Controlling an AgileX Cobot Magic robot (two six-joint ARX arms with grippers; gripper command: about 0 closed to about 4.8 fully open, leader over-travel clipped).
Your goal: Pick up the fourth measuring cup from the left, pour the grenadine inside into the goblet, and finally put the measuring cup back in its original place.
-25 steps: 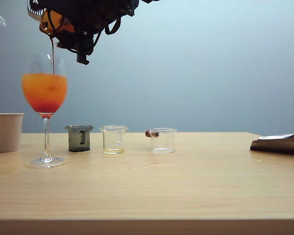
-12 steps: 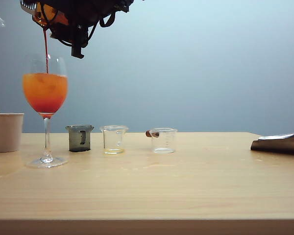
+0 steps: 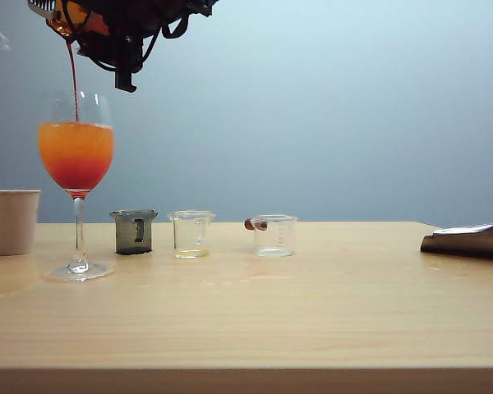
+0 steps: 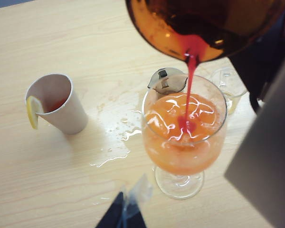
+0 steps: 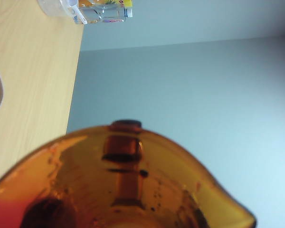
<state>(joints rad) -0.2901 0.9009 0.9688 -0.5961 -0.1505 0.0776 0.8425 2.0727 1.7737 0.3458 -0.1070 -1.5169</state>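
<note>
step: pouring | right hand point(image 3: 90, 25) above goblet point(image 3: 76, 156), gripping tilted fourth measuring cup point(image 4: 204, 23), grenadine point(image 4: 190, 80) streaming in | left hand point(image 4: 126, 213) beside goblet, grip unclear | next: level cup, return to bench point(image 3: 312, 312)

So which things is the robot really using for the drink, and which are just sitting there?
In use: amber measuring cup, tipped in the right gripper; grenadine streaming down; goblet.

Just sitting: paper cup with lemon slice, grey cup, two clear cups, spilled puddle.
</note>
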